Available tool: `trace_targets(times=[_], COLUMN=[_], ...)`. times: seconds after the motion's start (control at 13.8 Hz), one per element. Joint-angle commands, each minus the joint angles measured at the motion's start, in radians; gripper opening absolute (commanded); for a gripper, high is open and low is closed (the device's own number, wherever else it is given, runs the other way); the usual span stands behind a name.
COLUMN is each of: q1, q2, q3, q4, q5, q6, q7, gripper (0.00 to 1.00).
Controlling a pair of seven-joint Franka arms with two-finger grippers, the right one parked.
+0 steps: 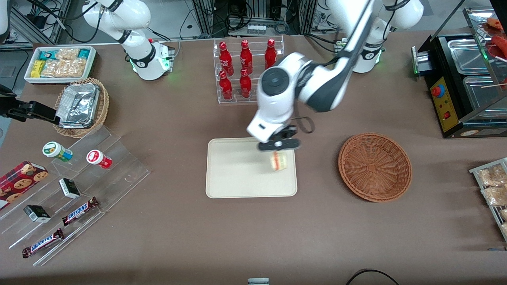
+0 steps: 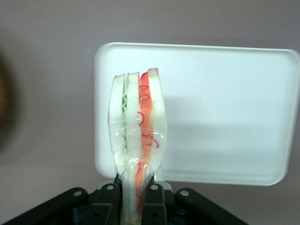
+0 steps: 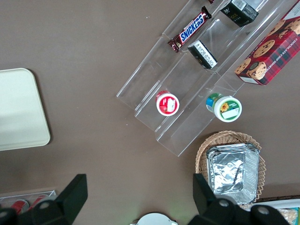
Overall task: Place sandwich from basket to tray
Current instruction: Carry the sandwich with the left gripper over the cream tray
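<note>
- Sandwich [image 1: 278, 161] hangs clamped in the gripper [image 1: 278, 152], above the tray [image 1: 237, 174], near the tray edge that faces the basket [image 1: 374, 166].
- From the wrist view, the sandwich [image 2: 137, 136] juts straight out of the gripper [image 2: 136, 192], its long axis in line with the fingers [image 2: 108, 199] and its cut edge showing; it overlaps the tray [image 2: 225, 108] corner.
- My judgement: the drop point is not yet underneath, so what is left is to carry it inward from that edge while lowering, and let go.
- Basket lies empty on the table, toward the working arm's end.
</note>
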Motion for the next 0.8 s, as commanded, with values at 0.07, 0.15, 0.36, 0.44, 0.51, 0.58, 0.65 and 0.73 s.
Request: trace_targets(times=[0.07,0.15,0.36,0.44,0.51,0.58,0.65,0.73], q1=[-0.040,-0.042,-0.042,-0.040,-0.042,-0.042,-0.043,-0.042], q2=[0.131,0.158,0.211,0.225,0.242,0.254,0.262,0.268], q3=[0.019,0.017,0.010,0.002,0.001,-0.001,-0.003,-0.019], q4=[0.084,0.088,0.099,0.099,0.099,0.099,0.099,0.099], q5=[-0.031,-0.031,-0.033,-0.033,-0.033,-0.033,-0.033,-0.033], q6=[0.119,0.148,0.199,0.225,0.253,0.276,0.293,0.306], q7=[-0.027,-0.027,-0.024,-0.022,-0.022,-0.022,-0.022,-0.025], gripper=[0.00,0.00,0.00,0.00,0.00,0.00,0.00,0.00])
